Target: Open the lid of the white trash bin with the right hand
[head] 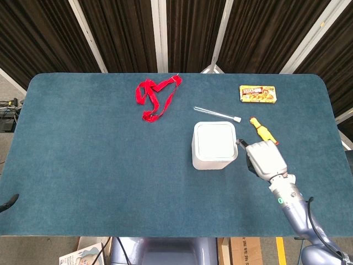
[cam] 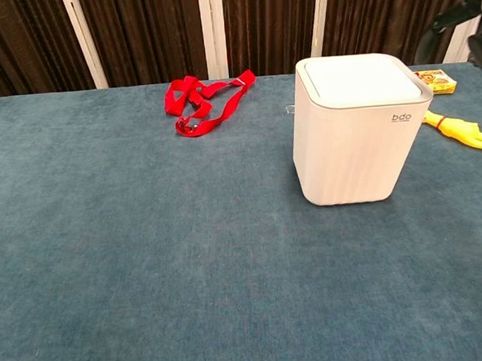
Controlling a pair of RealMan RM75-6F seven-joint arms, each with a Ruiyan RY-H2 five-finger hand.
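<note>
The white trash bin (head: 214,146) stands right of the table's middle, its flat lid (cam: 362,78) closed. My right hand (head: 264,158) hovers just right of the bin at about lid height, back facing up, thumb reaching toward the bin's right edge, and it holds nothing. In the chest view only its dark fingertips (cam: 463,11) show at the top right, above and to the right of the lid. Of my left hand (head: 7,202), only a dark tip shows at the lower left edge of the head view.
A yellow rubber chicken (head: 263,131) lies right behind the right hand. A clear tube (head: 217,114) lies behind the bin, a yellow box (head: 257,94) at the back right, a red strap (head: 155,98) at the back centre-left.
</note>
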